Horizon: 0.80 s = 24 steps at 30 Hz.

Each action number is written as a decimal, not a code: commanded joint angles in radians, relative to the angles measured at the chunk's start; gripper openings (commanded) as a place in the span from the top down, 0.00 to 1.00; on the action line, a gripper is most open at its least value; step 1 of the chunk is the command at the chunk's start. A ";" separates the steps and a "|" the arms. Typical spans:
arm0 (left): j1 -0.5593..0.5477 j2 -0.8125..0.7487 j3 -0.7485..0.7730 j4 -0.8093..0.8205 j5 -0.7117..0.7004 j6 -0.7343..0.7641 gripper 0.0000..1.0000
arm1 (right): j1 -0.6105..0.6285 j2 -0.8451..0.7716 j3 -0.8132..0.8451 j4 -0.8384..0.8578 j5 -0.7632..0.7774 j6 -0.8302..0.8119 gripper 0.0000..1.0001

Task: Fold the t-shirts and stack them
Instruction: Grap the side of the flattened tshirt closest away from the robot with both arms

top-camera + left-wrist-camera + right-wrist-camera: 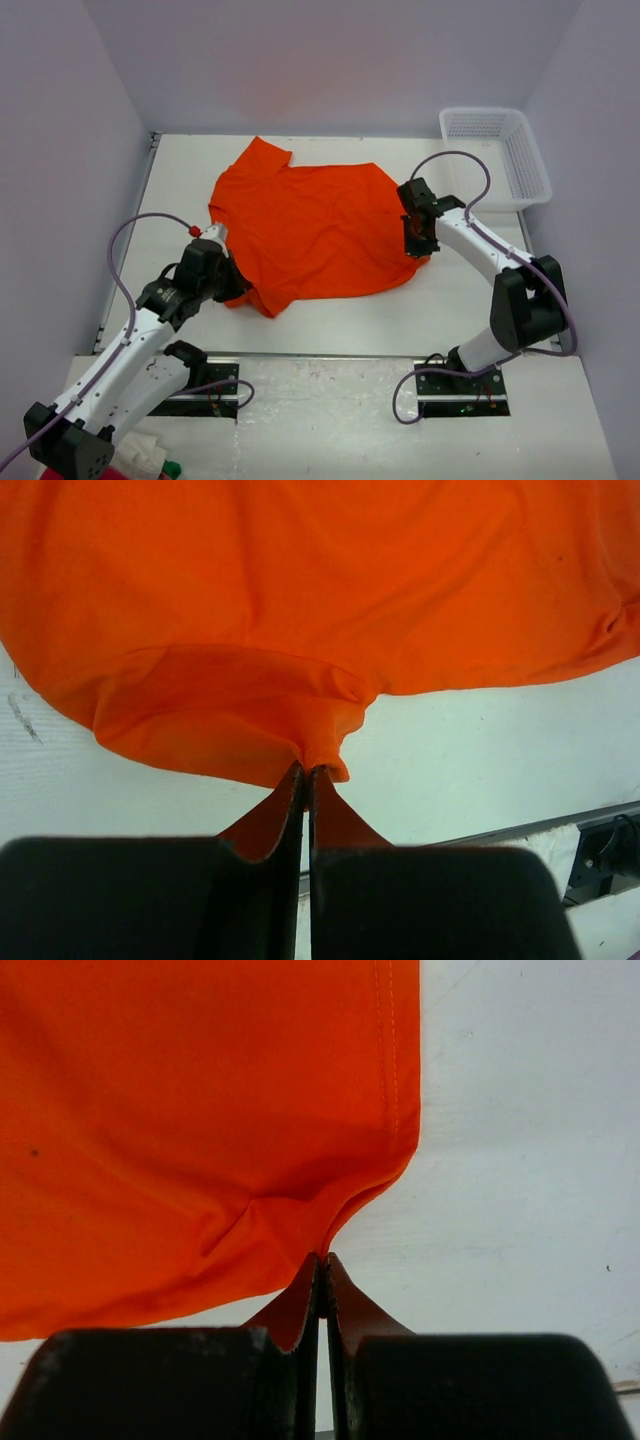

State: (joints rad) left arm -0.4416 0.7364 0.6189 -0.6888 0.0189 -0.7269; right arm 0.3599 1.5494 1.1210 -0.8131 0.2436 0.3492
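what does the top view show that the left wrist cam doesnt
Top view only: the whole t-shirt spread on the table, the white basket at far right, the right gripper at a shirt corner. Left wrist only: the left gripper pinched shut on a bunched edge, seen close. Both: orange t-shirt on the white table.

The left arm (130, 350) and right arm (480, 245) are white tubular links joined by black joint housings, each trailed by a looping purple cable (148, 216). A small red fitting (191, 229) sits at the left wrist. The left gripper (305, 775) and right gripper (322, 1260) have blocky black fingers (120, 900).
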 commanded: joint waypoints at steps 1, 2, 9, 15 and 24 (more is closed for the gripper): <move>-0.005 0.006 0.074 -0.035 -0.014 -0.040 1.00 | -0.001 -0.002 -0.006 0.008 0.045 0.057 1.00; -0.005 -0.002 0.091 -0.032 -0.039 -0.049 1.00 | 0.001 -0.012 -0.007 0.006 0.075 0.062 1.00; -0.005 -0.006 0.254 -0.058 -0.214 -0.046 1.00 | -0.042 -0.035 0.000 0.006 0.163 0.093 1.00; -0.005 0.156 0.350 -0.074 -0.267 -0.006 1.00 | -0.096 -0.008 0.065 -0.001 0.155 0.079 1.00; 0.024 0.311 0.377 0.015 -0.277 0.053 1.00 | -0.118 0.110 0.151 -0.001 0.123 0.059 1.00</move>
State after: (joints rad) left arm -0.4347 1.0412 0.9501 -0.7307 -0.2237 -0.7101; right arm 0.2478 1.6348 1.2224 -0.8181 0.3546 0.4076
